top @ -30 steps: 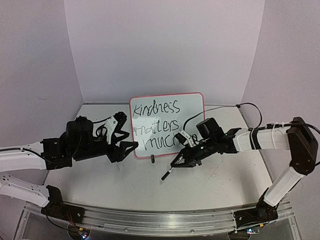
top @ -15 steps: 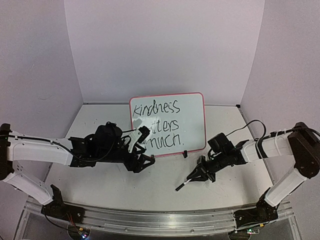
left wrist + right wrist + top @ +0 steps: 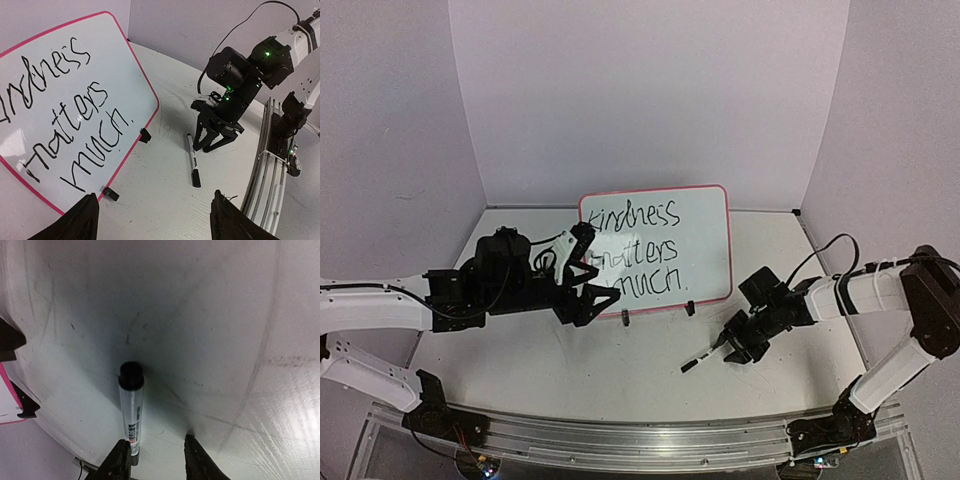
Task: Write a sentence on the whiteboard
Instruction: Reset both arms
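**Desk:** What lies nearest you, in front of the whiteboard [image 3: 708, 262]?

**Operator:** The marker [image 3: 698, 361]. I see it flat on the table [image 3: 520, 370], out in front of the whiteboard's right-hand clip foot [image 3: 689, 308] and apart from it. Its black end points away from my right gripper [image 3: 732, 348], which hangs low over the other end.

**Desk:** Is that gripper gripping it?

**Operator:** No. On the right wrist camera my fingers [image 3: 120, 460] stand parted, with a gap wider than the barrel. The marker's end lies on the table right by one of them, and I can't tell whether it touches that finger.

**Desk:** And your left side?

**Operator:** My left gripper [image 3: 595, 268] is at the whiteboard's lower left corner, just beyond the left-hand clip foot [image 3: 625, 318]. Its fingers are spread wide with nothing between them. From above, one finger overlaps the whiteboard's left edge, and I can't tell whether it makes contact.

**Desk:** The whiteboard itself?

**Operator:** It stands upright on both clip feet toward the back of the table, with a pink rim all round. The sentence [image 3: 635, 250] is on it in black, in three lines reading "Kindness matters much". It fills the left and middle of the face. Behind the whiteboard there is only the plain wall [image 3: 650, 100].
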`<state>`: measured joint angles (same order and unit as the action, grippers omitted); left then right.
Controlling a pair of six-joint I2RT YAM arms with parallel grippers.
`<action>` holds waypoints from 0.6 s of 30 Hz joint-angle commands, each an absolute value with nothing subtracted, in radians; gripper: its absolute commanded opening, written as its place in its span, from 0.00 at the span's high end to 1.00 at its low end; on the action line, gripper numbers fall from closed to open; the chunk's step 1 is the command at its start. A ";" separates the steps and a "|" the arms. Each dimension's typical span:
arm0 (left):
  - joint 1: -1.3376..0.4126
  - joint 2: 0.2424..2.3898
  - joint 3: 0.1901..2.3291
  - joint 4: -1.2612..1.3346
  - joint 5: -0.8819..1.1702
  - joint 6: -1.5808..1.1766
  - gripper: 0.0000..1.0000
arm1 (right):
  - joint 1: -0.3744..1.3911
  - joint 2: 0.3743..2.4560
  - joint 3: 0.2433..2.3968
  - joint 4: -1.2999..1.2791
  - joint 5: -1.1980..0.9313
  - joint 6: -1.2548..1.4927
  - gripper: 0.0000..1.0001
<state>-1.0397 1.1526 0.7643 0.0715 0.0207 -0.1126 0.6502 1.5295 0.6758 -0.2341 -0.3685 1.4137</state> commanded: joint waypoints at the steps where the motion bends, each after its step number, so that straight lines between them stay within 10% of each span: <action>1: -1.039 1.069 0.770 0.108 -0.094 -0.093 0.22 | 0.648 1.487 0.749 -0.296 -0.206 1.363 0.55; 8: -1.039 1.037 0.845 0.098 -0.310 -0.129 0.09 | 0.648 1.285 0.886 -0.483 0.085 1.057 0.05; 18: -1.037 1.054 1.244 -0.051 -0.730 0.033 0.01 | 0.647 0.900 1.188 -0.448 0.532 0.270 0.02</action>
